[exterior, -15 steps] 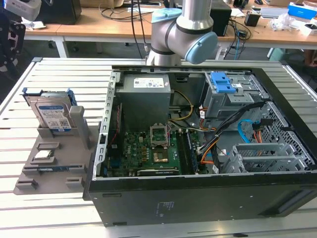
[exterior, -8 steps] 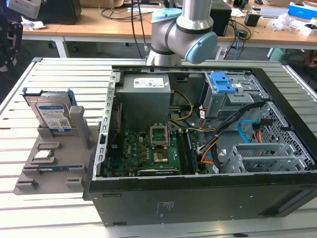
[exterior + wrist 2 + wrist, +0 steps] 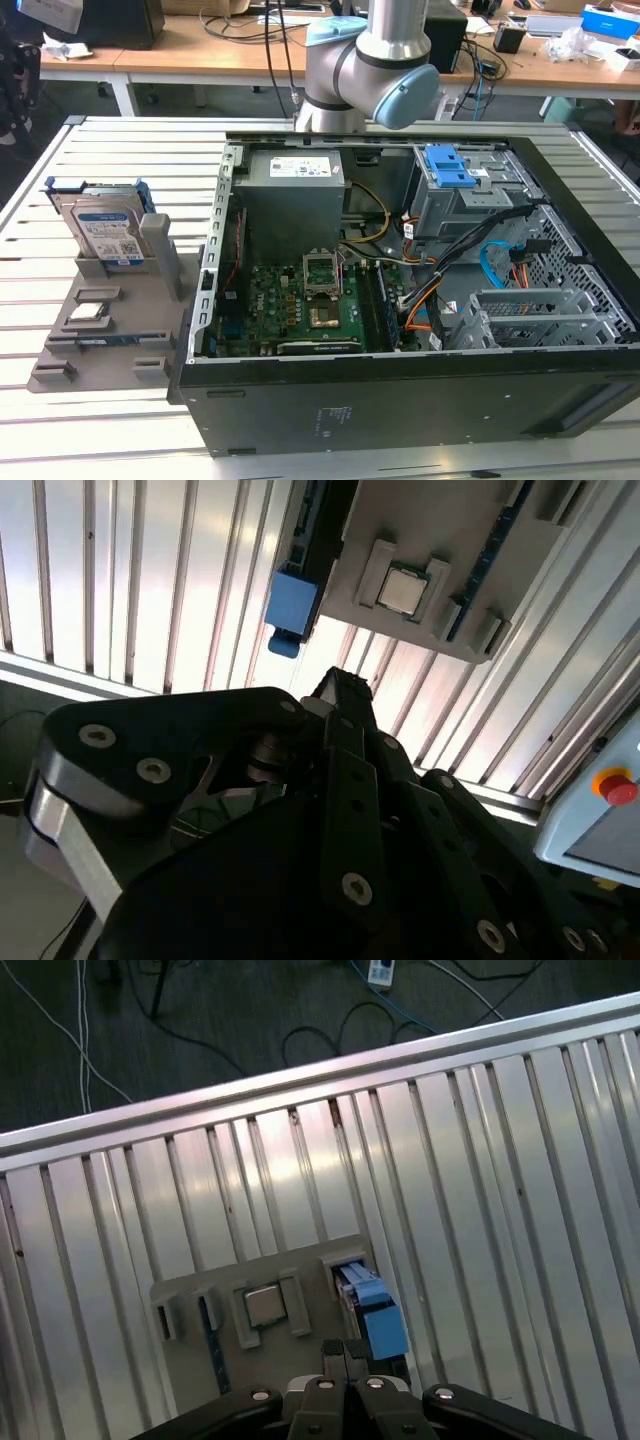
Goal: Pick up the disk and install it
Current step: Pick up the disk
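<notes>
Now | disk [image 3: 105,228] upright in grey rack [image 3: 50,372] slot | chip [image 3: 88,311] in its recess | hand [image 3: 345,1346] closed, empty

**Open computer case [image 3: 400,400] lying on a slatted table [image 3: 100,440]**

Inside the case, a grey power supply [image 3: 295,190] is sitting behind a green circuit board [image 3: 290,310]. A blue latch [image 3: 448,165] and loose cables [image 3: 430,295] are lying further toward the exterior view's right. Just beside the case, on the exterior view's left, a grey holder [image 3: 55,378] is carrying a small square chip [image 3: 88,311]. Wooden desks [image 3: 200,55] are standing behind the case.
</notes>
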`<move>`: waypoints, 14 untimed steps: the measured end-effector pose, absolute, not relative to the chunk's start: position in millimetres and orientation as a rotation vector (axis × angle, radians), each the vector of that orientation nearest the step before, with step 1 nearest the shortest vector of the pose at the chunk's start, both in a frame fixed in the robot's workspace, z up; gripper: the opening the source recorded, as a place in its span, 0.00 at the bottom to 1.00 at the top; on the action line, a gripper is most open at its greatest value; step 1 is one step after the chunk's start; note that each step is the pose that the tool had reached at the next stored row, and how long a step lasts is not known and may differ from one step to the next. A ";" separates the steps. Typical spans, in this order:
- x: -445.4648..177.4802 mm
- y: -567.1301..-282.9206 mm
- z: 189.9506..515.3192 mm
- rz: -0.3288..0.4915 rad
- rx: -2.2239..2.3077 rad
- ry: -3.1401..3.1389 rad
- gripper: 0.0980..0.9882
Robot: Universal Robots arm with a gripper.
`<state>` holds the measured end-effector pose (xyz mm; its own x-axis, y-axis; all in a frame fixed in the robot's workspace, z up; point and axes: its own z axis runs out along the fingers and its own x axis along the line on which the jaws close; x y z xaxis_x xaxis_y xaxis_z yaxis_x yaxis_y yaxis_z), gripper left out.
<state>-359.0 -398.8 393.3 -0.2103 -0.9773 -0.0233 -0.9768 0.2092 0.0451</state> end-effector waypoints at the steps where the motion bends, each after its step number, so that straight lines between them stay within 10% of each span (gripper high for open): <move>1: -359.0 -398.9 393.3 -0.078 1.986 -2.419 0.01; 14: -359.0 -398.9 393.2 -0.075 2.226 -2.193 0.01</move>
